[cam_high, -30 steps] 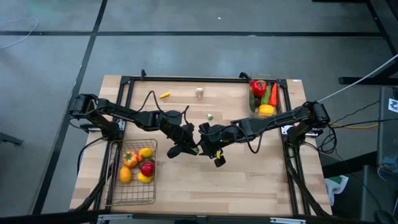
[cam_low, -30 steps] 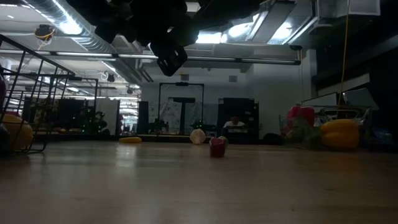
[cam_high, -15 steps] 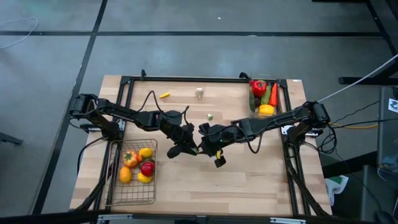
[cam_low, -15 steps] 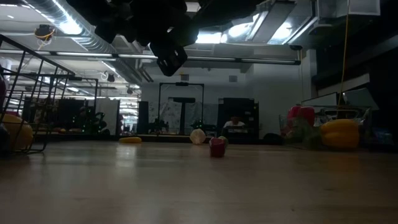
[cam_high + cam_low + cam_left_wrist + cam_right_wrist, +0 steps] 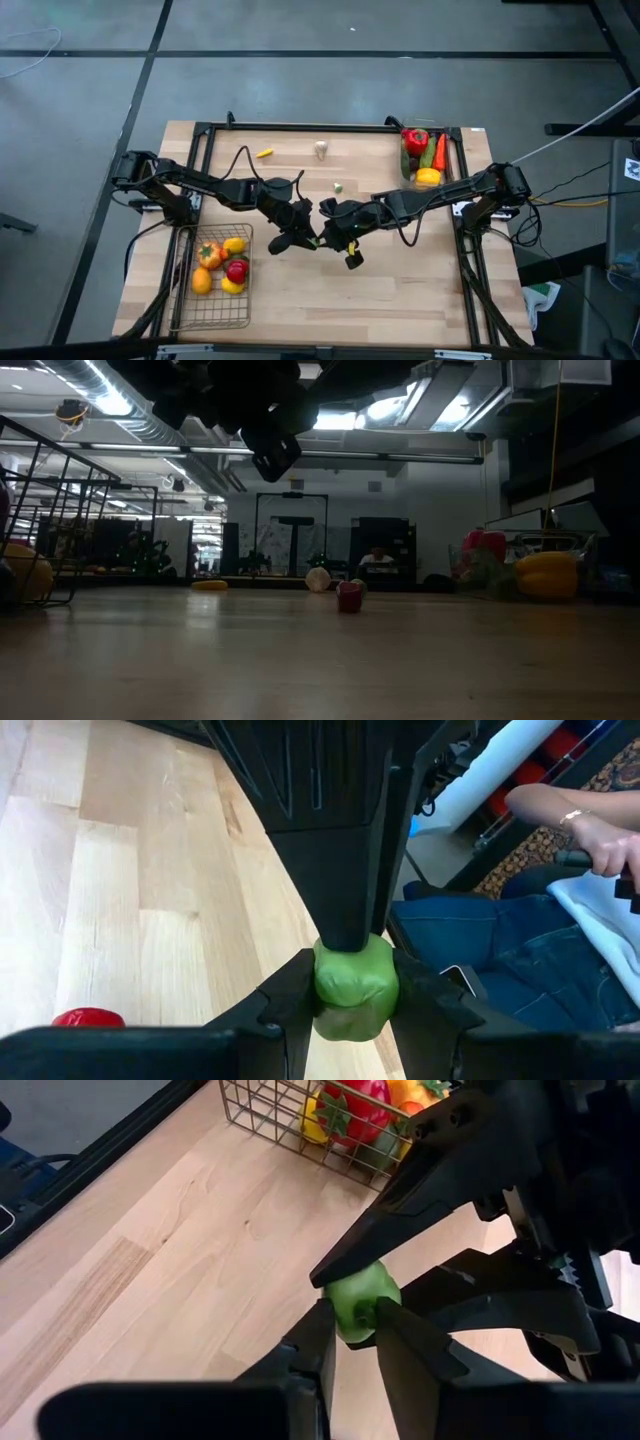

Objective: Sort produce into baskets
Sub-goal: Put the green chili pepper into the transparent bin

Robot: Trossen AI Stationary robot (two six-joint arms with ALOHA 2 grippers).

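No brand, label or writing can be read anywhere. At the table's centre the left gripper point(image 5: 300, 232) and right gripper point(image 5: 330, 232) meet, both clamped on one small green toy pepper point(image 5: 362, 1298), which the high view mostly hides behind the fingers. Left fingers point(image 5: 290, 1003) press its sides. The wire-mesh metal basket point(image 5: 190, 300) sits at 8 o'clock holding yellow, orange and red pieces; the narrow clear plastic bin point(image 5: 456, 150) at 2 o'clock. A person's arm point(image 5: 560, 805) is cut off beyond the table.
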